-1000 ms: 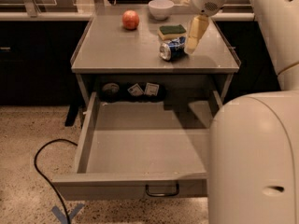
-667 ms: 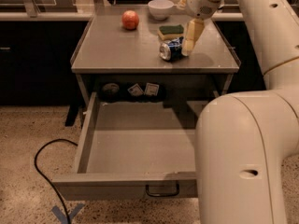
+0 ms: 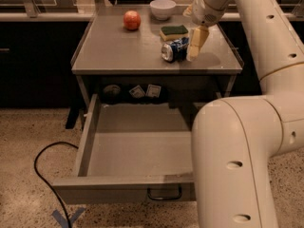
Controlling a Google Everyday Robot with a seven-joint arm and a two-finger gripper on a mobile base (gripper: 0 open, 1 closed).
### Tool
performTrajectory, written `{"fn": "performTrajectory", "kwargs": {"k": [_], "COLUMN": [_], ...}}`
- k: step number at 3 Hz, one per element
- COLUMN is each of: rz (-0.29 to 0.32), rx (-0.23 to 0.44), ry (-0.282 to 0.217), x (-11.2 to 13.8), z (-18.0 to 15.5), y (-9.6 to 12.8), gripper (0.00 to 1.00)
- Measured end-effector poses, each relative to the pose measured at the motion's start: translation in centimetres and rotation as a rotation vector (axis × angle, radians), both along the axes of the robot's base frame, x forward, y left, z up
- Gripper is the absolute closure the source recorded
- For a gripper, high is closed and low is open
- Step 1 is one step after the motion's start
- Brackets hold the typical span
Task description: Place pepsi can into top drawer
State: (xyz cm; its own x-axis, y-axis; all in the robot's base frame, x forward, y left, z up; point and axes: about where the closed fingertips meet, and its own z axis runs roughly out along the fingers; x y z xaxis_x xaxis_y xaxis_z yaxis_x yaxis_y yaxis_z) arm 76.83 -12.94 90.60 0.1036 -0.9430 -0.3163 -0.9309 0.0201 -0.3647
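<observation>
The pepsi can [image 3: 174, 50], dark blue with a silver end, lies on its side on the grey table top [image 3: 123, 51], near the front right. My gripper [image 3: 195, 42] hangs down from the upper right and sits right beside the can's right end, above its level. The top drawer [image 3: 118, 190] is pulled wide open below the table, with its dark loop handle [image 3: 164, 194] at the front panel. Its grey floor [image 3: 137, 146] holds nothing that I can see. My arm's big white link [image 3: 232, 165] covers the drawer's right part.
A green-and-yellow sponge [image 3: 174, 32] lies just behind the can. A red apple [image 3: 132, 20] and a white bowl [image 3: 163, 8] stand at the table's back. Small items [image 3: 145, 91] sit on the shelf behind the drawer. A black cable [image 3: 45, 175] runs over the floor at the left.
My gripper has come down and a little left, closer to the can's right end. My arm's large link has swung left across the drawer's right side. The can has not moved.
</observation>
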Motion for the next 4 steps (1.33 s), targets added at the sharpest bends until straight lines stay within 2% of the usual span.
{"fn": "performTrajectory", "kwargs": {"k": [1,3,4], "rz": [-0.002,0.070,0.080], "rx": [0.010,-0.003,-0.015], "ry": [0.015,0.027,0.026], "x": [0.8,1.9,2.5], "z": [-1.6,-3.9,-4.7], "y": [0.1,2.6,3.0], "gripper": [0.00,0.00,0.00]}}
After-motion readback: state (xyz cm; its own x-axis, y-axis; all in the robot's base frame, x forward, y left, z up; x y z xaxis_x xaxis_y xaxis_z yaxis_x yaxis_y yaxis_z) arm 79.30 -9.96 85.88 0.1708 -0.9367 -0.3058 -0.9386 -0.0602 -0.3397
